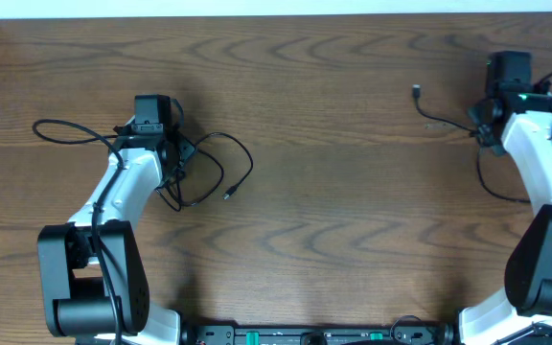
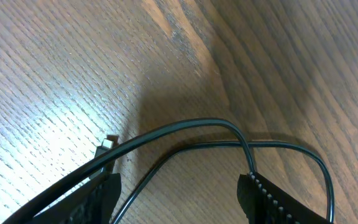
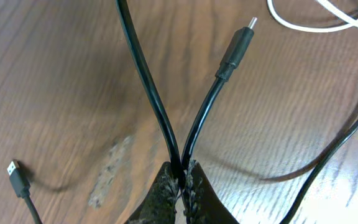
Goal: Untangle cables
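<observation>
Pose: left arm [image 1: 121,192] reaches forward on the left side, white forearm angled inward. The left hand [image 2: 178,196] faces down, fingers [image 2: 272,199] standing apart. The right arm [image 1: 541,163] is extended forward at far right, and the right hand [image 3: 182,183] has its tips pressed together, pinching two strands of black cable [image 3: 143,74].

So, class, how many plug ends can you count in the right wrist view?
2. One plug sits top centre, on the black cable pinched by the right gripper; the other plug lies lower left on the table. More may be out of frame.
</observation>
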